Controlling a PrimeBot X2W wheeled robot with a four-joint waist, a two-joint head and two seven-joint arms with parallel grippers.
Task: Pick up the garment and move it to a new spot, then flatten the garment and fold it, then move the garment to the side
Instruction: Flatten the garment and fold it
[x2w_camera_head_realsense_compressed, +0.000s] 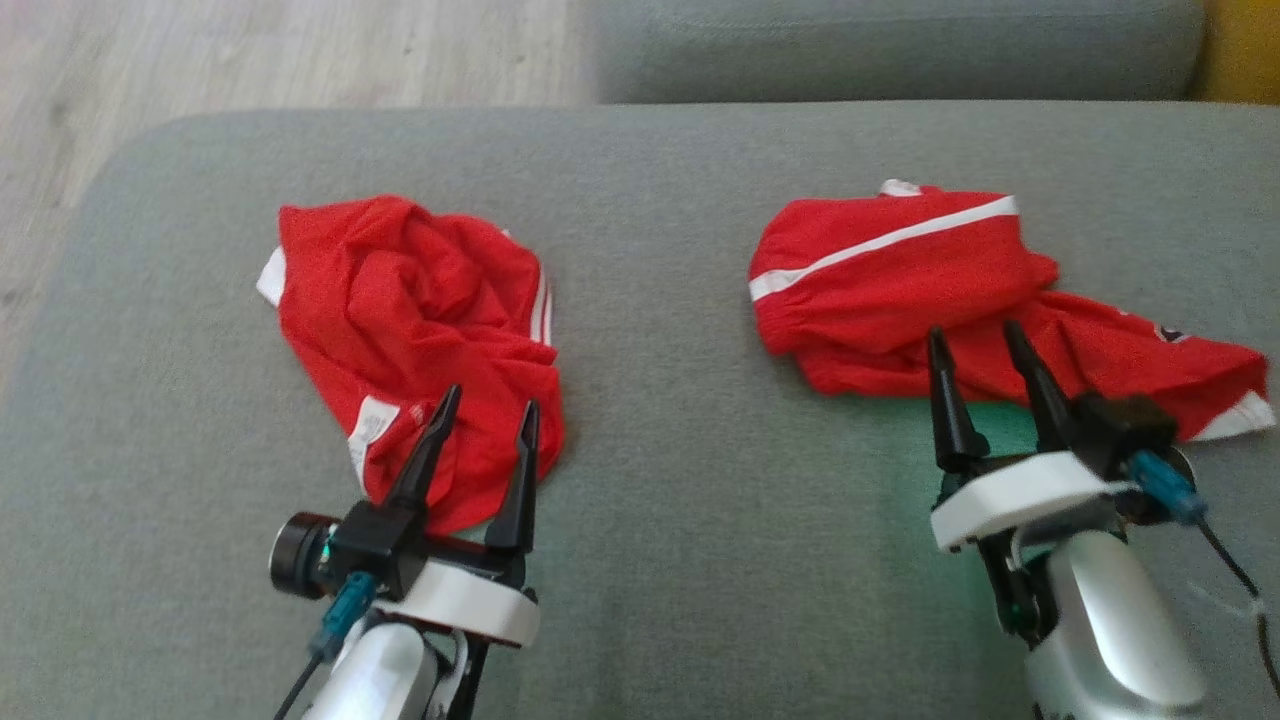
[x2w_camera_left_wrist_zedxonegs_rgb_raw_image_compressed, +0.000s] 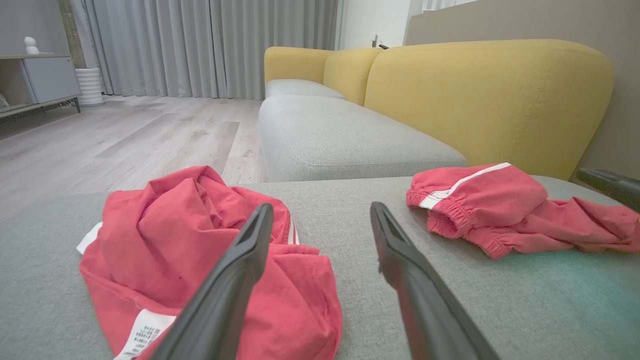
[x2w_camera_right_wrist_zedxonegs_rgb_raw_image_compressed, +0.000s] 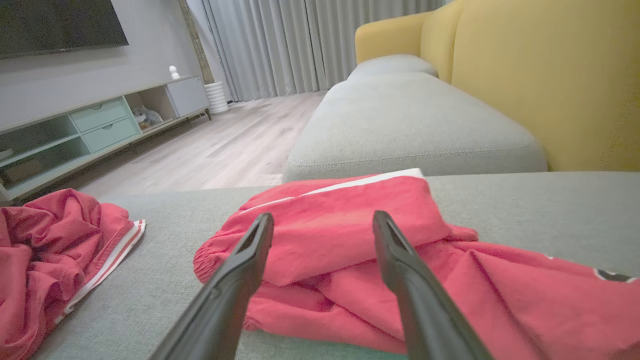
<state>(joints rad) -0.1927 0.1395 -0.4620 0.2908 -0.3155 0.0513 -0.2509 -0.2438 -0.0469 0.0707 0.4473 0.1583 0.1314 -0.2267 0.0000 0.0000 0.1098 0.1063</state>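
Two red garments with white stripes lie on the grey sofa cushion (x2w_camera_head_realsense_compressed: 650, 420). The left garment (x2w_camera_head_realsense_compressed: 420, 320) is crumpled in a heap, with a white label near its front edge. The right garment (x2w_camera_head_realsense_compressed: 940, 290) is partly folded, one part trailing off to the right. My left gripper (x2w_camera_head_realsense_compressed: 485, 405) is open, its tips over the near edge of the left garment (x2w_camera_left_wrist_zedxonegs_rgb_raw_image_compressed: 200, 250). Open as well, my right gripper (x2w_camera_head_realsense_compressed: 980, 335) points at the near edge of the right garment (x2w_camera_right_wrist_zedxonegs_rgb_raw_image_compressed: 360, 240). Neither gripper holds any cloth.
Another grey seat cushion (x2w_camera_head_realsense_compressed: 900, 45) lies beyond this one, with a yellow backrest (x2w_camera_left_wrist_zedxonegs_rgb_raw_image_compressed: 480, 95) to the right. Wooden floor (x2w_camera_head_realsense_compressed: 250, 60) runs past the cushion's far left edge. A TV cabinet (x2w_camera_right_wrist_zedxonegs_rgb_raw_image_compressed: 90, 125) stands across the room.
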